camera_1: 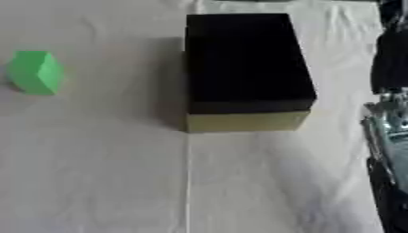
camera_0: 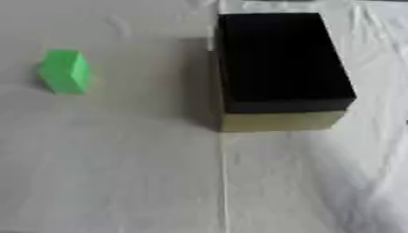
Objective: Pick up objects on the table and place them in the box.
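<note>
Waiting untouched on the white cloth (camera_0: pixel 119 182), a green block (camera_0: pixel 65 71) sat at the far left, well apart from the box (camera_0: pixel 279 63), whose dark open interior and pale yellow near wall stood at centre, apparently placed within reach of both arms. Only the right arm (camera_1: pixel 389 150) showed, along the right edge of the right eye view; neither hand was visible, so the state of their fingers could not be told, and nothing was held.
</note>
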